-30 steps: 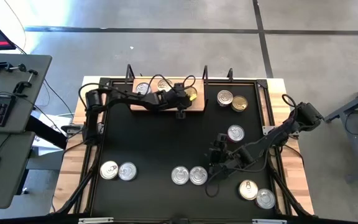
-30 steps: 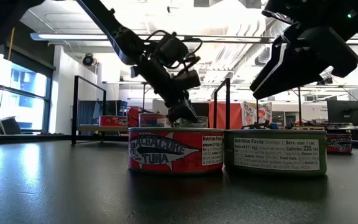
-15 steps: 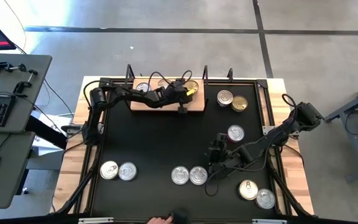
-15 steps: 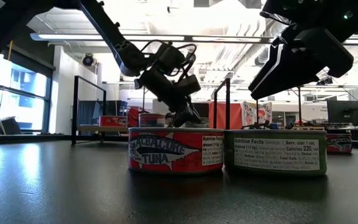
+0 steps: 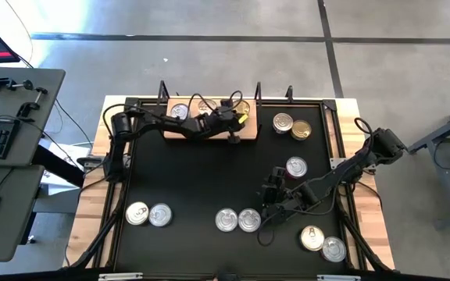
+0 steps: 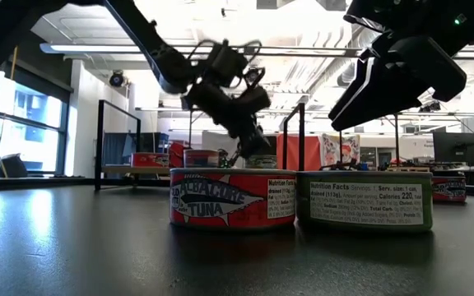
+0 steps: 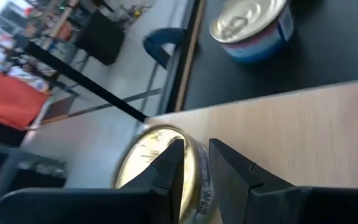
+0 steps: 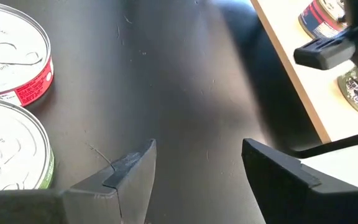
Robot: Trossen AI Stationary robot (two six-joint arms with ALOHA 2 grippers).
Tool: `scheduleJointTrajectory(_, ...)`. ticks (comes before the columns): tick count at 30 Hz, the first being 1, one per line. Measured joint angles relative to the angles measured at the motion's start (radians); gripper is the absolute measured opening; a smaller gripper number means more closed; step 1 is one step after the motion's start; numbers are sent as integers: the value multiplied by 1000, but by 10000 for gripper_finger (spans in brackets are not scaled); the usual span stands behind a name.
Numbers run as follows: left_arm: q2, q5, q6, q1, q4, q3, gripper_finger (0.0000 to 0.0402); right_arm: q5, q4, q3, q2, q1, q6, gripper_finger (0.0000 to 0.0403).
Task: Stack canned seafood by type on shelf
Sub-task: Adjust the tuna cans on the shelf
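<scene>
- left gripper (image 5: 233,129) over the shelf (image 5: 209,131) at the back of the desk (image 5: 186,179); a second ago it sat lower by the shelf's front edge, now lifted and shifted toward the gold-topped can (image 7: 160,163)
- left wrist view: fingers (image 7: 166,168) drawn close, gold-topped can's rim between them; looks pinched on the rim, not certain — can tilted on the wood, blurred
- fingers narrowed over the last second, fits a grip just taken on that can
- other cans on the shelf: two silver-topped ones (image 5: 180,111) at its left end; gold one at its right end
- meaning: left arm is likely repositioning the gold can on the shelf, a stack not built yet
- right gripper (image 5: 270,195) hangs mid-desk, fingers (image 8: 126,171) wide apart, holding nothing, unchanged from a second ago
- loose cans on the desk: red tuna can (image 6: 231,197) touching green-label can (image 6: 364,201), pair front-left (image 5: 148,213), pair back-right (image 5: 291,126), pair front-right (image 5: 323,243), one red-sided (image 5: 296,167)
- most tins not shelved yet, task early
</scene>
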Motion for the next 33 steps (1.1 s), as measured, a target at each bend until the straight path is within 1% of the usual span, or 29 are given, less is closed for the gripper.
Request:
scheduleJointTrajectory(3,-47,-101,-13,-44,-59,0,65,3,1,0,0,0,5,232)
scheduleJointTrajectory(5,-89,-163,-52,-82,-140,0,65,25,17,0,0,0,30,232)
scheduleJointTrajectory(8,-158,-205,-179,-146,-307,-3,62,68,67,0,1,0,71,232)
scheduleJointTrajectory(10,-201,-236,-251,-186,-374,-30,55,83,120,0,13,0,63,232)
scheduleJointTrajectory(13,-270,-341,-326,-221,-378,-114,39,87,202,0,50,0,13,232)
scheduleJointTrajectory(16,-342,-369,-408,-181,-386,-182,22,85,275,0,95,0,-29,232)
scheduleJointTrajectory(18,-375,-348,-494,-111,-429,-194,11,84,323,0,123,-5,-63,232)
scheduleJointTrajectory(19,-385,-308,-535,-67,-442,-194,6,82,342,0,133,-7,-73,232)
scheduleJointTrajectory(22,-382,-101,-597,80,-452,-193,2,69,393,0,149,-22,-123,232)
scheduleJointTrajectory(24,-349,-7,-607,158,-427,-193,1,50,412,0,149,-36,-156,232)
scheduleJointTrajectory(25,-333,18,-607,188,-430,-194,1,39,423,0,149,-43,-171,232)
scheduleJointTrajectory(28,-291,25,-597,230,-413,-194,0,31,445,0,149,-65,-207,232)
scheduleJointTrajectory(33,-246,85,-595,234,-366,-188,0,-25,450,0,149,-101,-225,232)
